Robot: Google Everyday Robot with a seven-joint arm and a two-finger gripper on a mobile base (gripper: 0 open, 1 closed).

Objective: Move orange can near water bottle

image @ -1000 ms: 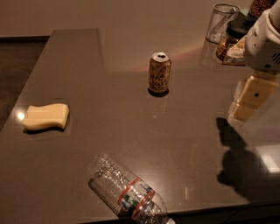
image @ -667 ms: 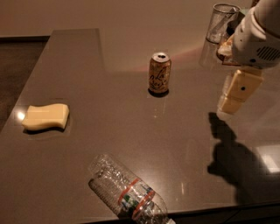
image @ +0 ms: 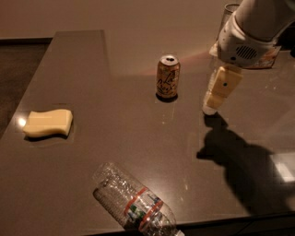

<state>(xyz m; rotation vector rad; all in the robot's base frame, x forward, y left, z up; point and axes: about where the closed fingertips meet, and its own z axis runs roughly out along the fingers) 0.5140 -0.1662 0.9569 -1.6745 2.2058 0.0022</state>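
Orange can point(image: 168, 77) stands upright in the upper middle of the frame, its silver top with the opened mouth facing up and its base flat on the dark bench point(image: 92, 83). Nothing touches it. The water bottle point(image: 136, 203) lies on its side at the lower middle, well apart from the can, its capped end running off toward the bottom edge. Lying down, it could roll if nudged.

The gripper point(image: 210, 108) hangs at the right of the can and a little lower in the frame, near it but clearly apart. It points down at the bench under the white arm point(image: 249, 37), which enters from the upper right corner. Whether it is open or closed cannot be told from this angle, and it carries nothing that shows. Its low, downward pose beside the can suits a side approach to an upright can, so I judge the reach is under way and the grasp not yet made.

A dark shadow point(image: 239, 161) of the arm spreads over the bench at the lower right. A yellow sponge point(image: 48, 123) rests at the left, out of the way. A drinking glass point(image: 228, 14) shows partly behind the arm at the upper right. The path from the orange can down to the bottle looks unobstructed.
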